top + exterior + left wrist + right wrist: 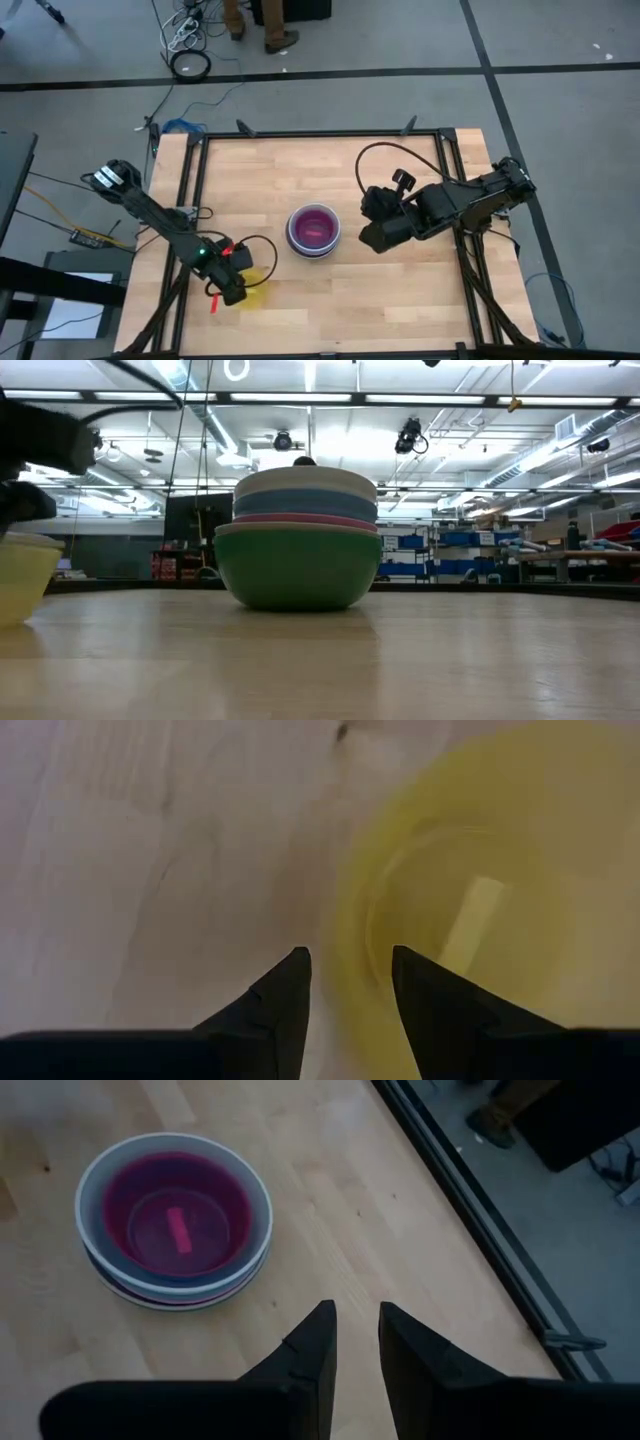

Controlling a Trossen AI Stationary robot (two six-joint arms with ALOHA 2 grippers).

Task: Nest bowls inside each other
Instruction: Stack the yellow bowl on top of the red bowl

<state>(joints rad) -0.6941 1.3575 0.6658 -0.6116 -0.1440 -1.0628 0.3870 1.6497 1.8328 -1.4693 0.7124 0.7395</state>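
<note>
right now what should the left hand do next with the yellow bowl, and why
Probably close on the rim and lift. The left hand is open, its fingers straddling the near wall of the yellow bowl, which sits alone near the table's left front. The stack at the centre has a bowl with a purple inside on top, free to take it. The right hand waits beside the stack.

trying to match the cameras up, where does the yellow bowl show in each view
High view: yellow bowl near the table's front left, under the left gripper.
Low view: at the far left edge.
Left wrist view: fills the right half, rim between the open fingers.
Right wrist view: not in it.
Shared landmark: the stack of nested bowls mid-table.
</note>
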